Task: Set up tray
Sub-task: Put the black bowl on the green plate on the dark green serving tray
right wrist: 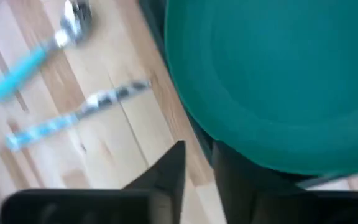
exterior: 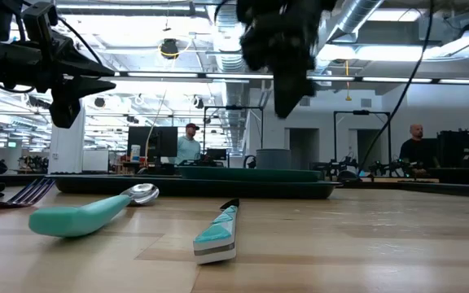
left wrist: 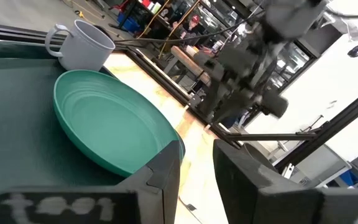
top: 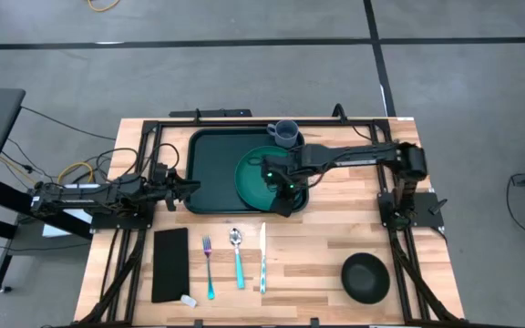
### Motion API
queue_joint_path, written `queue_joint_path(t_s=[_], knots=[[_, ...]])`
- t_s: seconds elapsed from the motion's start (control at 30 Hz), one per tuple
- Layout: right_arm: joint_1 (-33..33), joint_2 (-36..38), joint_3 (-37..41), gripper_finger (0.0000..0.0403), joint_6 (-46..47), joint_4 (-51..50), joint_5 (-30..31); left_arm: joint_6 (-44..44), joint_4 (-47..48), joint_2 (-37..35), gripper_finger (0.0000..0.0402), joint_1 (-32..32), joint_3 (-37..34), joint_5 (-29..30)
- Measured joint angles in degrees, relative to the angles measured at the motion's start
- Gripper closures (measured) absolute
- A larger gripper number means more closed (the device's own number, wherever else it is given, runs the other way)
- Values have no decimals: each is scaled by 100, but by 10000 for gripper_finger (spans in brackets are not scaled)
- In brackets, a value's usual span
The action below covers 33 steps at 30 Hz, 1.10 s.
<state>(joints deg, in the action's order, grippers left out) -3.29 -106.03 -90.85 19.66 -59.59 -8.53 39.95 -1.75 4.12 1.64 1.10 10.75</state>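
Tray (top: 210, 173) looked stiff, light, slick (grip its rim); right gripper (top: 283, 193) parted over plate (top: 264, 176), empty.

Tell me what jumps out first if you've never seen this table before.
The big dark green tray at the table's far middle, holding a round green plate and a grey mug. The right gripper hangs over the plate's near edge. Teal-handled cutlery lies in a row on the wood nearer the front.
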Motion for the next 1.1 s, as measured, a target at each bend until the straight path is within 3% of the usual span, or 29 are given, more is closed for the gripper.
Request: queue_joint_path(t_s=[0.23,0.4,0.83,0.97,1.1], knots=[[540,802,-4,212,2144,-1160,563,-49,14,0,317,1,2,-101],[1356,1095,-6,172,4180,-1690,882,-289,34,0,317,1,2,-215],[3715,1114,-4,195,8540,-1941,604,-292,47,0,317,1,2,-263],[4256,1049,-6,205,9437,-1890,540,-292,51,0,317,1,2,-292],[4619,776,-4,213,9763,-1680,491,-275,53,0,317,1,2,-299]])
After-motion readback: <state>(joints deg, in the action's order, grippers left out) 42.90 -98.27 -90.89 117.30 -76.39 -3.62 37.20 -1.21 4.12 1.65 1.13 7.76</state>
